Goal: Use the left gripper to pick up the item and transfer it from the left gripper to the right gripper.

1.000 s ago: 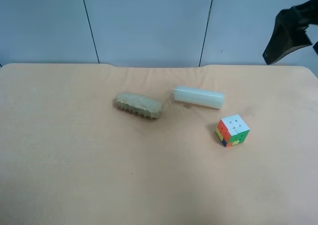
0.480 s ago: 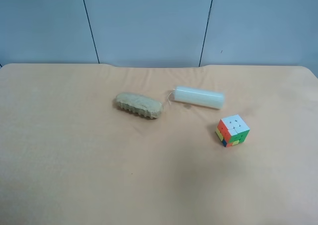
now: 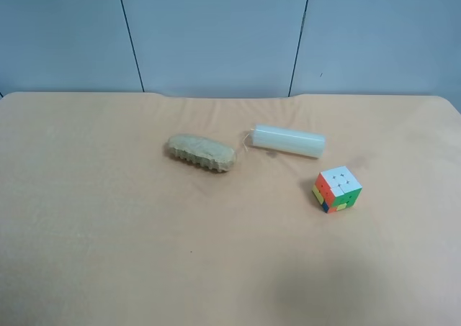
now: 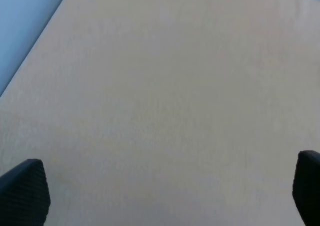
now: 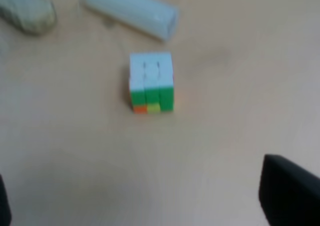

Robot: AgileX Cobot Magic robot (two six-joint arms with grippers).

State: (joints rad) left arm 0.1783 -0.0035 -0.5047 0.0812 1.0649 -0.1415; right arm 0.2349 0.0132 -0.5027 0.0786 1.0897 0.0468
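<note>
The item, a small puzzle cube point(image 3: 336, 188), sits on the peach table point(image 3: 108, 254) at the right of the exterior high view, white face up. It also shows in the right wrist view point(image 5: 151, 82), white on top and green facing the camera. My right gripper point(image 5: 145, 203) is open and empty; both fingers show, and the cube lies well ahead of it. My left gripper point(image 4: 165, 188) is open and empty over bare table, its fingertips point(image 4: 22, 191) wide apart. The cube is out of the left wrist view. Neither gripper shows in the exterior high view.
A tan ridged lump point(image 3: 202, 153) lies near the table's middle and a white cylinder point(image 3: 288, 140) lies on its side just right of it, behind the cube. Both show in the right wrist view, lump point(image 5: 27, 12) and cylinder point(image 5: 131, 10). A blue wall point(image 3: 216, 31) backs the table.
The black arm seen at the exterior high view's top right one second ago has gone out of that view. The cube, lump and cylinder have not moved.
</note>
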